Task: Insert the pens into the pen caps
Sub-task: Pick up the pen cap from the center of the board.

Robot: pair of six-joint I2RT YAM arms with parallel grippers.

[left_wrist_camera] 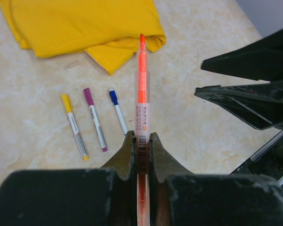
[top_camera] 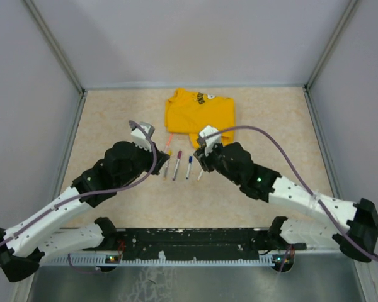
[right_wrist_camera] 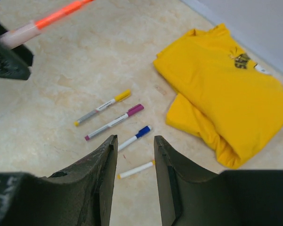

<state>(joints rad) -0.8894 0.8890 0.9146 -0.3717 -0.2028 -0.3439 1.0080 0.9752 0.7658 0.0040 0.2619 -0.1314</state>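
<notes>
Left tool (left_wrist_camera: 141, 137) sits closest to the lens, clamped tight on the orange pen (left_wrist_camera: 142, 89). Grip is far back on the labelled barrel, so the whole front end sticks out free, pointing toward the yellow T-shirt (left_wrist_camera: 85, 28) and held up off the counter (left_wrist_camera: 198, 146). Reads as a fixture hold: barrel pinned, front end exposed for the other arm to work on. Front section is solid orange and looks like a seated cap, but I can't confirm a seam. Right tool (right_wrist_camera: 135, 139) has its jaws apart with nothing between them, hanging over the row on the counter. Row is yellow pen (right_wrist_camera: 104, 107), magenta pen (right_wrist_camera: 115, 121), blue pen (left_wrist_camera: 119, 113): roughly parallel, near each other, not touching, coloured caps on by the look of it. Fourth, the white pen (right_wrist_camera: 136, 170), lies just beside the blue one and shows between the open fingers in the right wrist view. No cap visible on it, so it's my guess for next pick. No loose pen caps that I can make out. Risk: thin barrel, may roll when pinched.
</notes>
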